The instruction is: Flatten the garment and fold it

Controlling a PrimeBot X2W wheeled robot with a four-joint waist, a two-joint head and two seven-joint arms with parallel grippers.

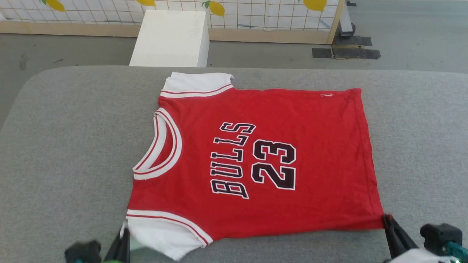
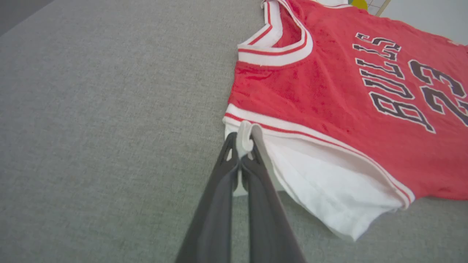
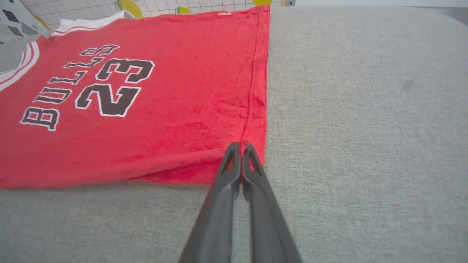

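Note:
The garment (image 1: 278, 146), a red jersey-style T-shirt with white sleeves and black "BULLS 23" lettering, lies spread flat on the grey surface, collar to the left and hem to the right. My left gripper (image 2: 243, 140) is shut on the edge of the near white sleeve (image 2: 321, 182), a fold of white cloth pinched between its tips; in the head view it sits at the lower left (image 1: 122, 233). My right gripper (image 3: 241, 146) is shut on the near hem corner of the red cloth, seen at the lower right of the head view (image 1: 387, 219).
The grey padded surface (image 1: 73, 146) extends well to the left and right of the shirt. Beyond its far edge stands a white box (image 1: 172, 38) on the floor, with a lemon-patterned grid wall (image 1: 256, 14) behind it.

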